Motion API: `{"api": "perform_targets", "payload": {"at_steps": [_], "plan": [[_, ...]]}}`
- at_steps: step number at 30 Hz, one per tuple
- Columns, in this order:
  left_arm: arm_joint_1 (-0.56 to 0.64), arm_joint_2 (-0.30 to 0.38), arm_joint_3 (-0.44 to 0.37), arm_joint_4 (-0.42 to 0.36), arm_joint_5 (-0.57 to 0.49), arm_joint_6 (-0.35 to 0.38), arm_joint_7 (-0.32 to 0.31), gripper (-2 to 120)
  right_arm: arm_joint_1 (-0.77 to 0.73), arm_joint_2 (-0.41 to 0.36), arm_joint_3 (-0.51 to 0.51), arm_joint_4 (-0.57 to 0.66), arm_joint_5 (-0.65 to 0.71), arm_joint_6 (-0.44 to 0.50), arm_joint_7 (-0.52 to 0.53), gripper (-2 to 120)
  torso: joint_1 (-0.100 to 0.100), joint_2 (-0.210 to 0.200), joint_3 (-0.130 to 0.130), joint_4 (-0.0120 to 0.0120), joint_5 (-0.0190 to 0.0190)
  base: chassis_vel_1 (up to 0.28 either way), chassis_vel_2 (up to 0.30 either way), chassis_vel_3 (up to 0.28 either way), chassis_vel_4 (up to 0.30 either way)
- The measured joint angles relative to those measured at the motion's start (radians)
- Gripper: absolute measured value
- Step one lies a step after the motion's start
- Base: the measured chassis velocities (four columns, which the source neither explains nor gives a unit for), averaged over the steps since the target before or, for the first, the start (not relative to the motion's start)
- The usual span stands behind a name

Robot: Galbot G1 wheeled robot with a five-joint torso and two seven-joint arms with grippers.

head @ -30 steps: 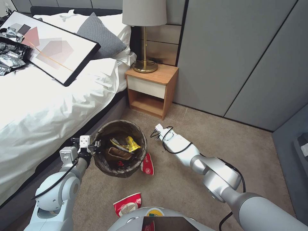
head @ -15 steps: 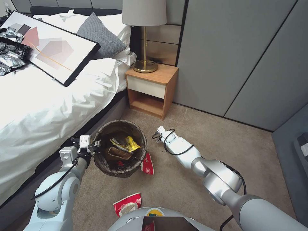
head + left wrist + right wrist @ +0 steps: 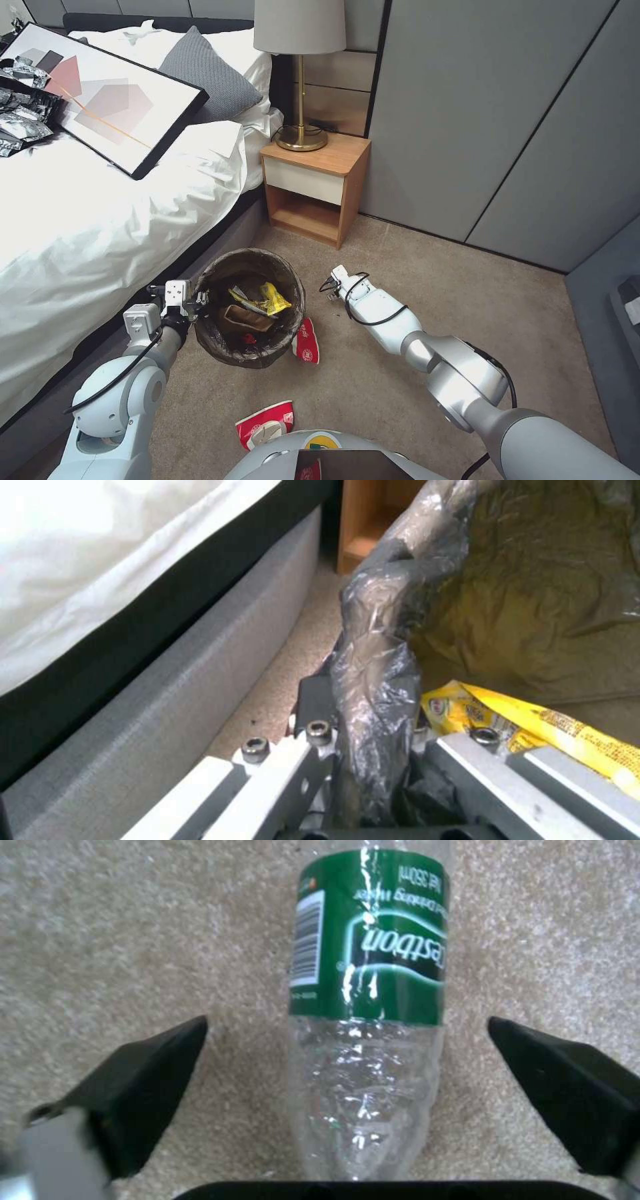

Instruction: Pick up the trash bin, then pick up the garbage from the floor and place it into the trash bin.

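Now right hand (image 3: 347,1100) straddles bottle (image 3: 369,990), fingers spread wide.

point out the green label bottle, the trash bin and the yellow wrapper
green label bottle (image 3: 370,945), right wrist view, on its green label
trash bin (image 3: 227,352), head view, on its bag-covered outer wall
yellow wrapper (image 3: 275,298), head view, on its middle

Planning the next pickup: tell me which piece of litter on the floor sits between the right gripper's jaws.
The clear bottle with the green label, lying on the carpet between the open jaws of the right gripper. The two red-and-white paper bowls lie beside and in front of the trash bin.
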State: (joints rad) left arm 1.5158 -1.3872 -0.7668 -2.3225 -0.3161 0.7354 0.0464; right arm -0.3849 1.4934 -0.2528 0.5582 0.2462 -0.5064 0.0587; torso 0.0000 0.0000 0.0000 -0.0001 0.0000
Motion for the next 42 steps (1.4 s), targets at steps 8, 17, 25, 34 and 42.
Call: {"api": "perform_targets", "payload": {"at_steps": [8,17,25,34,42], "plan": [[-0.001,0.003,-0.003,0.001,0.003,0.000,0.002,0,-0.006,0.006,0.010,-0.005,-0.002,-0.003,-0.013,65,0.000,0.000,0.000,0.0001,0.0000,0.000,0.000,0.000,0.000],[-0.001,0.000,-0.003,0.002,0.003,0.000,0.002,0,-0.011,-0.001,0.017,-0.003,-0.004,-0.002,-0.021,37,0.000,0.000,0.000,0.0002,0.0000,0.000,0.000,0.000,0.000],[-0.003,0.002,-0.004,0.002,0.003,0.000,0.002,0,-0.013,-0.008,0.024,-0.001,-0.005,-0.001,-0.024,24,0.000,0.000,0.000,0.0001,0.0000,0.000,0.000,0.000,0.000],[-0.004,0.006,-0.017,-0.010,-0.008,0.000,-0.004,0,-0.030,-0.075,0.017,0.162,0.078,-0.069,-0.003,24,0.000,0.000,0.000,0.0001,0.0001,0.000,0.000,0.000,0.000],[-0.009,0.017,-0.020,-0.029,-0.017,0.000,-0.021,0,-0.063,-0.304,0.017,0.706,0.396,-0.231,0.116,24,0.000,0.000,0.000,0.0006,0.0004,0.000,0.000,0.000,0.000]]}}
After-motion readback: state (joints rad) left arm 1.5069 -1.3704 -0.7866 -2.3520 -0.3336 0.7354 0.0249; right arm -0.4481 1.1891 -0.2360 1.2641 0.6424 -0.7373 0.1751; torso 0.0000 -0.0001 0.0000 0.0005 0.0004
